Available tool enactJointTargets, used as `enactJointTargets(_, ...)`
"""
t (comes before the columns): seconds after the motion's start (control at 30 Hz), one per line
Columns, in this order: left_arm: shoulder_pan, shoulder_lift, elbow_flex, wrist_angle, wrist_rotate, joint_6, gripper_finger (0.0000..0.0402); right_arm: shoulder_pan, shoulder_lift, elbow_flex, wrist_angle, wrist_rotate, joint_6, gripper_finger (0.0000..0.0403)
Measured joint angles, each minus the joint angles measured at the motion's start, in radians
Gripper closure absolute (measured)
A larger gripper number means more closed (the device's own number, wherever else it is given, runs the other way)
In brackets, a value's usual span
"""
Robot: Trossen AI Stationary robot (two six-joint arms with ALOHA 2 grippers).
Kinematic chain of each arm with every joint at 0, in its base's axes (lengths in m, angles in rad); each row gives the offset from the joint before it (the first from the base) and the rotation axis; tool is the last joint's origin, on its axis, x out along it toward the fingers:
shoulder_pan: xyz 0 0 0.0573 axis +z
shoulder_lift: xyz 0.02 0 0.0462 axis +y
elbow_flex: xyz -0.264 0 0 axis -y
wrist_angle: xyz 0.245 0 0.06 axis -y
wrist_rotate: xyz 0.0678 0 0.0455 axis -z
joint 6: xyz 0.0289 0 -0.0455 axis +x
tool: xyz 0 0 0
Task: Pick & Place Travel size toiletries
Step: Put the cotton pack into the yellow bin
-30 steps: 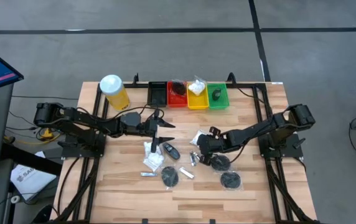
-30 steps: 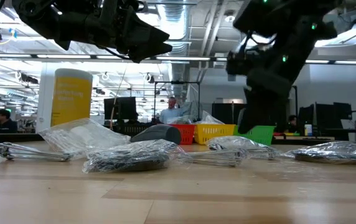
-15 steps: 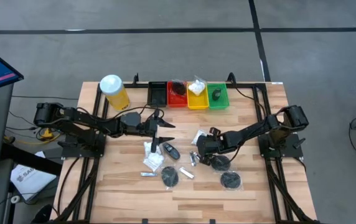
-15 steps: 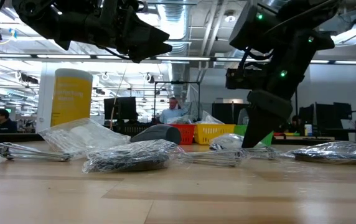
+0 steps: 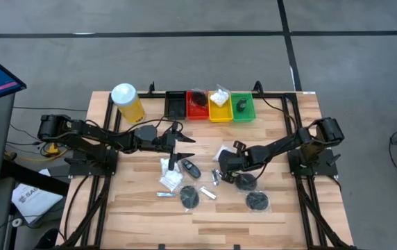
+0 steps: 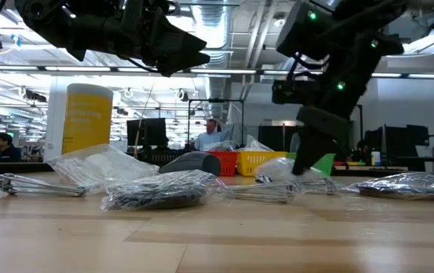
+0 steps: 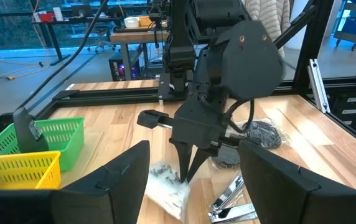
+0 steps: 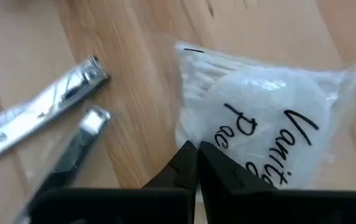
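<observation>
White sachet (image 8: 271, 118) beside closed right tool (image 8: 195, 155).

The right gripper (image 5: 221, 161) is low over the wooden table (image 5: 136, 219), its fingertips at the edge of a white plastic sachet (image 5: 222, 151), with silver nail clippers just below them and a flat black disc (image 5: 246, 182) beside the wrist. The left gripper (image 5: 184, 148) hovers with its fingers spread, a black oval case (image 5: 191, 168) and another white sachet (image 5: 170, 173) on the near side of the fingers. Well beyond both sets of fingers, a yellow canister (image 5: 127, 102) and black (image 5: 175, 104), red (image 5: 197, 110), yellow (image 5: 219, 110) and green (image 5: 242, 107) trays line the far edge.
</observation>
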Motion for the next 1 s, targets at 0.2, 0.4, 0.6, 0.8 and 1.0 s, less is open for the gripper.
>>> enactJointTargets(0.2,0.000,0.000,0.000,0.000,0.000,0.000,0.0165,0.003,0.000,0.084,-0.033,0.002,-0.069,0.0402)
enactJointTargets(0.4,0.000,0.000,0.000,-0.002,0.000,0.000,0.0165,0.000,0.000,0.169,-0.139,0.085,-0.116,0.0402)
enactJointTargets(0.6,0.000,0.000,0.000,-0.004,0.000,0.000,0.0165,-0.036,-0.001,0.235,-0.226,0.162,-0.144,0.0403)
enactJointTargets(0.8,0.000,0.000,0.000,-0.006,0.000,0.000,0.0165,-0.092,-0.002,0.273,-0.245,0.207,-0.192,0.0403)
enactJointTargets(1.0,0.000,0.000,0.000,-0.008,0.000,0.000,0.0165,-0.146,-0.029,0.280,-0.250,0.271,-0.210,0.0403)
